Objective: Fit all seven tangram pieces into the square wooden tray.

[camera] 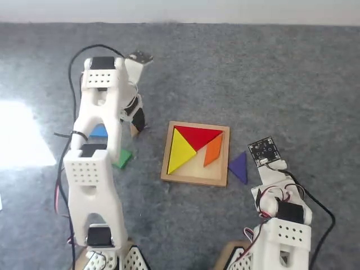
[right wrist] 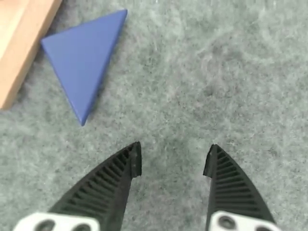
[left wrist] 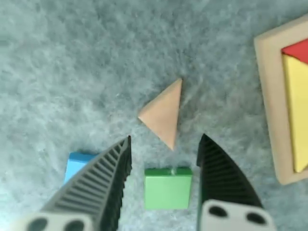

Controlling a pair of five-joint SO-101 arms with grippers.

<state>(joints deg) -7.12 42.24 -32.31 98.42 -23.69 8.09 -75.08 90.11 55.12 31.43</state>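
Note:
The square wooden tray (camera: 195, 179) holds a red triangle (camera: 198, 136), a yellow triangle (camera: 180, 151) and an orange piece (camera: 213, 151). A dark blue triangle (camera: 239, 167) lies just right of the tray. My right gripper (right wrist: 174, 146) hovers open over bare carpet, a little off the dark blue triangle (right wrist: 82, 57). Left of the tray, my left gripper (left wrist: 166, 139) is open above a tan triangle (left wrist: 163, 115), with a green square (left wrist: 168, 187) between its fingers (left wrist: 110, 178) and a light blue piece (left wrist: 77, 166) beside them.
Everything rests on grey carpet. The left arm (camera: 95, 140) stretches over the green square (camera: 122, 158) and light blue piece (camera: 99, 132). The right arm (camera: 278, 208) stands at the near right. Open carpet lies beyond the tray.

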